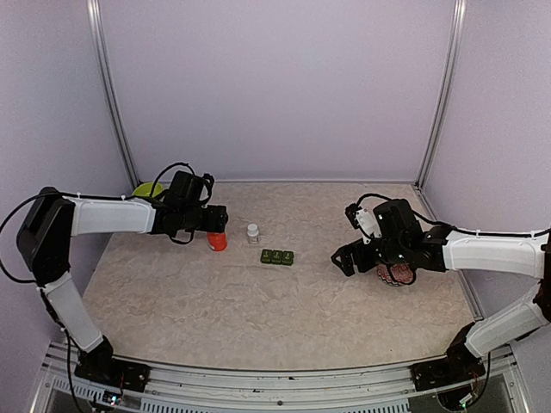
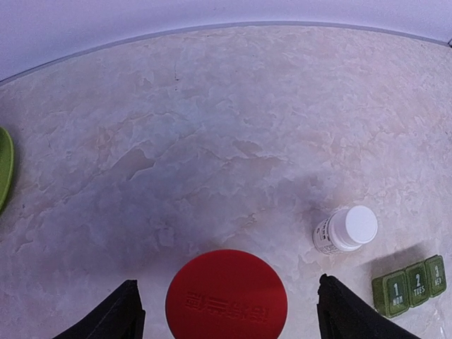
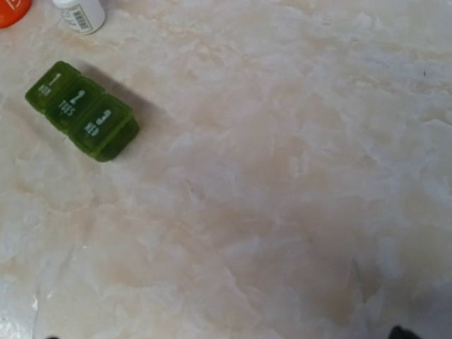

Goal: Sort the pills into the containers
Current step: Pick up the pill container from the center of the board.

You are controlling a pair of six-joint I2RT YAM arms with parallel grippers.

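Your left hand straddles the red-capped bottle, released, not touching it. The containers sit on the worktop near the white bottle. Clench off-centre and the bottle may tip. Right hand released, empty.

Containers lie mid-counter. Bottle stands just behind them, to their left. Jar stands left of the bottle. Bowl sits furthest left, at the rear.
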